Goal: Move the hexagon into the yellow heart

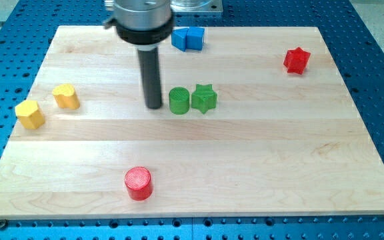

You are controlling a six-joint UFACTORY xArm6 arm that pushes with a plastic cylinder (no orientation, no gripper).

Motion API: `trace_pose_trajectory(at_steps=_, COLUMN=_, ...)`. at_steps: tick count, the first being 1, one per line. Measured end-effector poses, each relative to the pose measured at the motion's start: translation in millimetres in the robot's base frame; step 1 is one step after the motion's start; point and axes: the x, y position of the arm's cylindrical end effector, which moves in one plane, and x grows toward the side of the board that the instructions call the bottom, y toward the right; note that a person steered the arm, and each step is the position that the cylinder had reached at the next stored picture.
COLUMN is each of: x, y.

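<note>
The yellow hexagon [30,114] lies at the view's left edge of the board. The yellow heart [66,97] lies just to its upper right, a small gap between them. My tip [154,105] rests on the board near the middle, well to the right of both yellow blocks. It stands just left of the green cylinder [179,101], close to it; contact cannot be told.
A green star [204,98] stands just right of the green cylinder. Two blue blocks [188,39] sit together at the view's top. A red star [297,60] lies at the upper right. A red cylinder [139,183] stands near the bottom edge.
</note>
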Motion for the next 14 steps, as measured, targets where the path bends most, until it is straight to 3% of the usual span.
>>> trace_pose_trajectory(at_steps=1, x=21.6, y=-33.2)
trace_pose_trajectory(at_steps=3, x=34.1, y=-39.2)
trace_pose_trajectory(at_steps=4, x=77.1, y=-88.9)
trace_pose_trajectory(at_steps=5, x=75.3, y=-192.1)
trace_pose_trajectory(at_steps=6, x=75.2, y=-218.8)
trace_pose_trajectory(at_steps=8, x=22.0, y=-117.6)
trace_pose_trajectory(at_steps=9, x=60.6, y=-137.4)
trace_pose_trajectory(at_steps=10, x=70.4, y=-137.4)
trace_pose_trajectory(at_steps=14, x=72.2, y=-137.4)
